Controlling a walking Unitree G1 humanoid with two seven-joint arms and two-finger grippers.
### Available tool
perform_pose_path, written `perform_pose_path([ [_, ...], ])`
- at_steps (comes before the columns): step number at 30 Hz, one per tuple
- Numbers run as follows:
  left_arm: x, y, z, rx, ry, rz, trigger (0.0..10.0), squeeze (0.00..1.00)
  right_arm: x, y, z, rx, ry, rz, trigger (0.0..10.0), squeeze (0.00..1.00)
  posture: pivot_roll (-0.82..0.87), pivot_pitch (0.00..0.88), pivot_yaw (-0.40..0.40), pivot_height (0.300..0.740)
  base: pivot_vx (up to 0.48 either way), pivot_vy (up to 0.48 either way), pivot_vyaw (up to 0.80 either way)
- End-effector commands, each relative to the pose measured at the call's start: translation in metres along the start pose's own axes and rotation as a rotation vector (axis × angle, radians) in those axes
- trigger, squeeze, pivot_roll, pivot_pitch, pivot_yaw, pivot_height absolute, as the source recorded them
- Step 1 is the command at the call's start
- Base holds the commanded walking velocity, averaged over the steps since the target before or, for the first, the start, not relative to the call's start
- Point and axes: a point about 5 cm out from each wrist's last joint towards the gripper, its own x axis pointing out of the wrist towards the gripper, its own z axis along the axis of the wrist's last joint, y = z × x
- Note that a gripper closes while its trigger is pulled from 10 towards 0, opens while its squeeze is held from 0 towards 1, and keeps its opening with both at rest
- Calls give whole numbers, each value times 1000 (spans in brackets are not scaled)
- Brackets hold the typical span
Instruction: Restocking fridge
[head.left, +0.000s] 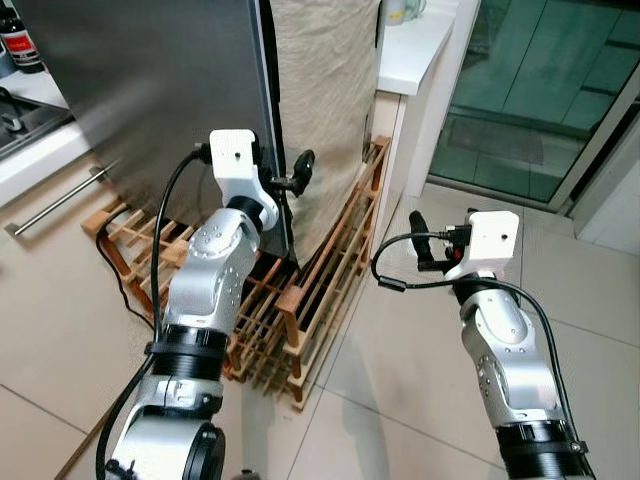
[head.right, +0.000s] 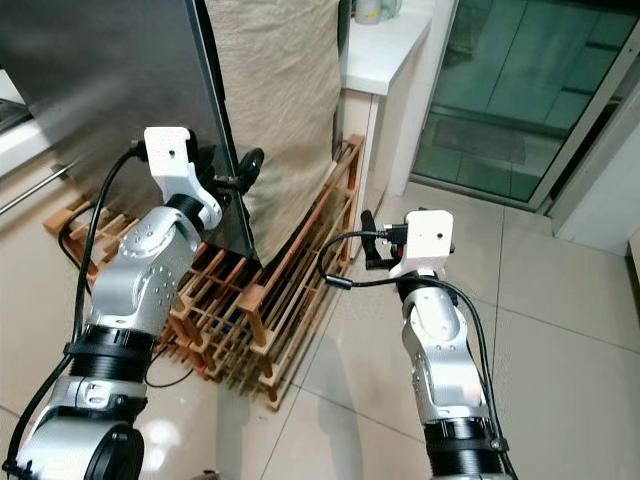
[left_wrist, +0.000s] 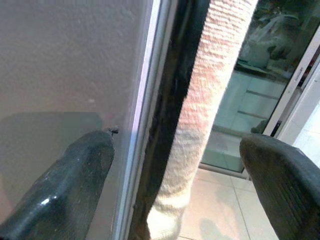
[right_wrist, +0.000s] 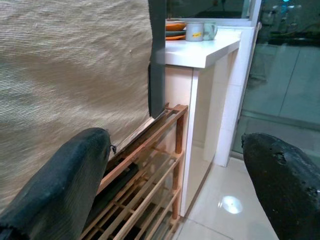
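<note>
The fridge's grey steel door (head.left: 150, 90) stands ahead on the left, its side draped with a beige cloth (head.left: 325, 110). My left gripper (left_wrist: 175, 155) is raised to the door's right edge (left_wrist: 150, 115) and is open. One finger (left_wrist: 75, 180) lies against the door's front face, the other finger (head.left: 300, 170) hangs out beyond the cloth. My right gripper (right_wrist: 175, 165) is open and holds nothing. It hovers over the tiled floor to the right of the fridge, pointing at the cloth and the rack.
A low wooden slatted rack (head.left: 300, 300) sits under and beside the fridge. A white counter (head.left: 415, 50) with cups (right_wrist: 195, 31) stands behind it. A glass sliding door (head.left: 540, 90) lies to the right, a drawer handle (head.left: 60, 200) and a bottle (head.left: 20, 35) to the left.
</note>
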Motion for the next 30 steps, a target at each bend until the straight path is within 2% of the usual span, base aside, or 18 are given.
perform_pose_path([
  [1,4,1,6,19,-15,0,10000,0,-1,1,-2,8,5,-4,10000,118,-41,0,47,740,0,0,0],
  [12,8,-8,9,9,-27,-58,10000,0,-7,-3,-9,-4,25,-9,10000,118,-44,0,61,740,0,0,0],
  [16,11,-13,4,-10,-15,-77,10000,0,-7,-1,-10,0,27,-12,10000,118,-48,0,63,740,0,0,0],
  [22,16,-22,6,-10,-22,-102,10000,0,-6,3,-11,2,29,2,10000,118,-41,0,63,740,0,0,0],
  [28,16,-25,7,-33,-17,-122,10000,0,-6,3,-12,0,30,3,10000,118,-37,0,71,740,0,0,0],
  [30,17,-28,6,-66,-8,-131,10000,0,-6,3,-13,1,31,0,10000,118,-39,0,78,740,0,0,0],
])
